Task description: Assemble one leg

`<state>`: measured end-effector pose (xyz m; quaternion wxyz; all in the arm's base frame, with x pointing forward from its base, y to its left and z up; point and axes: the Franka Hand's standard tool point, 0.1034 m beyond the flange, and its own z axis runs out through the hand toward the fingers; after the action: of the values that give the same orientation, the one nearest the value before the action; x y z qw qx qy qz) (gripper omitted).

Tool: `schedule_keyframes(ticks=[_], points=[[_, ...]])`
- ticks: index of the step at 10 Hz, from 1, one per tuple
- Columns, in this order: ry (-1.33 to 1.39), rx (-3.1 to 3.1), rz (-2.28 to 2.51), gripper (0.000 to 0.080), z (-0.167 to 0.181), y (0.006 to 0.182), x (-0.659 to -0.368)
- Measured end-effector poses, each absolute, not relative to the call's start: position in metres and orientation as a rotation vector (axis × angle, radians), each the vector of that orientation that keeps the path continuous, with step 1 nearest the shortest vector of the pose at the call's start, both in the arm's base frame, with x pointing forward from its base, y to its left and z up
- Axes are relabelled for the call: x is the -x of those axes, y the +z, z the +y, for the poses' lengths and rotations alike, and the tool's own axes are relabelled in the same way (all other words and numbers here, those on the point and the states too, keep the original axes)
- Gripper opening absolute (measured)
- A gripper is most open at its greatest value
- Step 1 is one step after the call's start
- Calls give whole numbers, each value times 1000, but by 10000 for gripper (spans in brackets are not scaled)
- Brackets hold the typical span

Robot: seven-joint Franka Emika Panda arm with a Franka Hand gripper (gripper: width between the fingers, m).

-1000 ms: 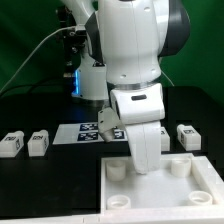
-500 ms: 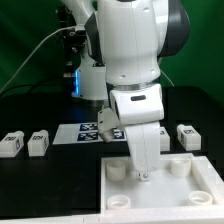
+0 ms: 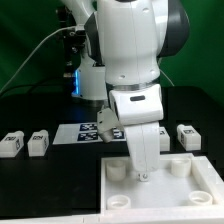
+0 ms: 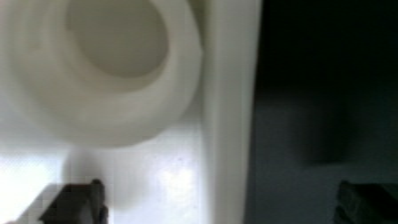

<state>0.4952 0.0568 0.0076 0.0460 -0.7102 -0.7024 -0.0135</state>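
Note:
Two legs point(image 3: 10, 144) point(image 3: 38, 143) lie on the black table at the exterior view's left, and two more legs lie at the right. They are small white blocks with marker tags. My gripper point(image 3: 143, 174) points down onto the large white tray-like piece point(image 3: 200, 195), near a round corner socket point(image 3: 118, 171). In the wrist view the gripper point(image 4: 221, 205) is open. Its dark fingertips point(image 4: 71, 203) stand wide apart astride the tray's edge point(image 4: 222, 120), next to a round socket point(image 4: 116, 70). It holds nothing.
The marker board point(image 3: 88, 131) lies flat behind the tray, partly hidden by the arm. A white robot arm base with cables and a blue light point(image 3: 76, 80) rises at the back. Black table point(image 3: 40, 185) lies to the left of the tray.
The gripper has opened since the earliest frame. Nothing else has moved.

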Motion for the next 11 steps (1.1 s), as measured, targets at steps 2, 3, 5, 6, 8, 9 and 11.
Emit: schedule_keyframes(ticks=[2,3,5,6,8,9,11], points=[[-50,2300,-2035,648,57,27,-495],[-51,2325,-2018,648,63,37,-489],[-39,2598,-1622,648,89,45,-468],[-50,2677,-1481,648,107,45,-460],[-52,2833,-1129,648,140,52,-458],[-40,2915,-838,648,154,54,-460],[-11,2975,-422,648,169,53,-467]])
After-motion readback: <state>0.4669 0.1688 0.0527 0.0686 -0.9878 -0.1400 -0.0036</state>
